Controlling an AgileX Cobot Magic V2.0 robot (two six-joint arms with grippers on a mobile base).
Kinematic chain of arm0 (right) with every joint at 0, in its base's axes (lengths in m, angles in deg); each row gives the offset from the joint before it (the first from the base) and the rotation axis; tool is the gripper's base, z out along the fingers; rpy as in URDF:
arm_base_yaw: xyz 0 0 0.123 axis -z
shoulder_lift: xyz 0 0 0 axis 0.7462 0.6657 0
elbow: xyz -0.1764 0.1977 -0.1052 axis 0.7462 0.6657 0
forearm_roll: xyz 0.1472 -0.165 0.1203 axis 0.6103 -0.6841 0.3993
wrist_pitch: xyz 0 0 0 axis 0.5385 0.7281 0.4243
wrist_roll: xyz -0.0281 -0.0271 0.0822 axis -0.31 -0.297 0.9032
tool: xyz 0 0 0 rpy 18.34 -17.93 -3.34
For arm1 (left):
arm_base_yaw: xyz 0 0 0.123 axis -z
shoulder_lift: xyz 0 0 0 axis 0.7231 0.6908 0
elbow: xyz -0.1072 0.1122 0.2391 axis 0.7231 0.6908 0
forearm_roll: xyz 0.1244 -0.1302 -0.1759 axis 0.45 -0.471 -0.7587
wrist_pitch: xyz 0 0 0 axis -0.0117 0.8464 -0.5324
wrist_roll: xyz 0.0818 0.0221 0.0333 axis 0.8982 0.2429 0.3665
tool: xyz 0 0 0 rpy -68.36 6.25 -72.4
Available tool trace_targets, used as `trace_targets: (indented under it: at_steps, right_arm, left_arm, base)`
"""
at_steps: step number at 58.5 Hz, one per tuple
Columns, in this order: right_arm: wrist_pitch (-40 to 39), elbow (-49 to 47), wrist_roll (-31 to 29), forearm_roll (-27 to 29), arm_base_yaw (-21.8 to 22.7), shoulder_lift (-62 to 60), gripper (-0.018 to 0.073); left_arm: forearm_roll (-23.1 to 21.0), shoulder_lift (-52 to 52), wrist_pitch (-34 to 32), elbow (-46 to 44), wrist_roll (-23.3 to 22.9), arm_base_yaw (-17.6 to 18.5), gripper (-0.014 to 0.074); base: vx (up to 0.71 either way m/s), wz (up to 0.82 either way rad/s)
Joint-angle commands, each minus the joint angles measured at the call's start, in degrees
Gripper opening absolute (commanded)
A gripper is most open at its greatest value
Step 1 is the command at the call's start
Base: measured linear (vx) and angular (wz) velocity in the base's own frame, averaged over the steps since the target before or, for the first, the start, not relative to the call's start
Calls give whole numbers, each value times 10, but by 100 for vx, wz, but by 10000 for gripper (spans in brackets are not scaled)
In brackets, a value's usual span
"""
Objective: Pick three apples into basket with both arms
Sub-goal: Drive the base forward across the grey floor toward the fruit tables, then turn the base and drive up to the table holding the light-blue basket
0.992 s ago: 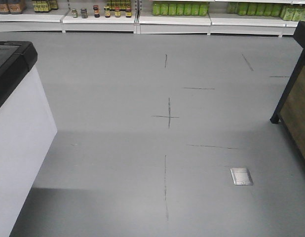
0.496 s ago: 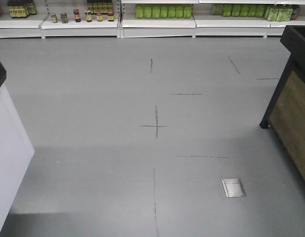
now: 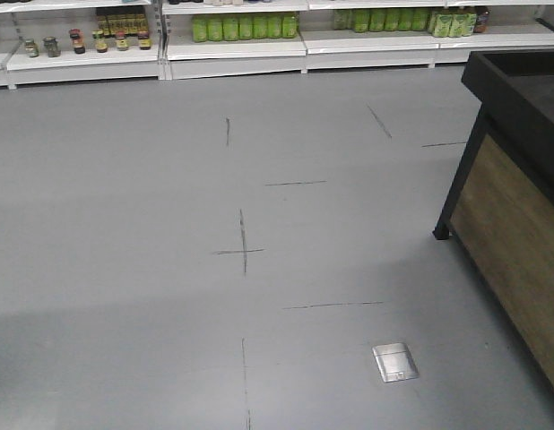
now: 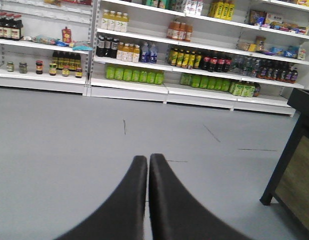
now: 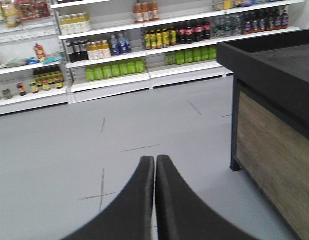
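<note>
The apples and the basket are out of view in every frame. My left gripper (image 4: 148,159) is shut and empty, its black fingers pressed together above bare grey floor. My right gripper (image 5: 155,160) is also shut and empty, held above the floor left of the dark stand. Neither arm shows in the front view.
A black-topped, wood-panelled display stand (image 3: 515,193) stands at the right; it also shows in the left wrist view (image 4: 294,170) and the right wrist view (image 5: 274,105). White shelves of bottles and jars (image 3: 232,36) line the far wall. A metal floor plate (image 3: 395,362) lies ahead.
The front view has swung to the right: the white counter at the left has gone out of frame, and the wood-panelled stand at the right has come further in.
</note>
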Motion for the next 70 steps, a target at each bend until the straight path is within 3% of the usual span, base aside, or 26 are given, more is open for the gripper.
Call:
trace_targets:
  at_steps: [1, 70]
  right_arm:
    - [-42, 7, -7, -8, 3, -7, -8]
    - [-41, 7, -7, -8, 3, -7, -8]
  left_arm:
    - [-1, -7, -39, -14, -2, -2, -6]
    - [-1, -7, -39, -14, -2, -2, -6]
  base:
    - [26, -29]
    - [17, -45]
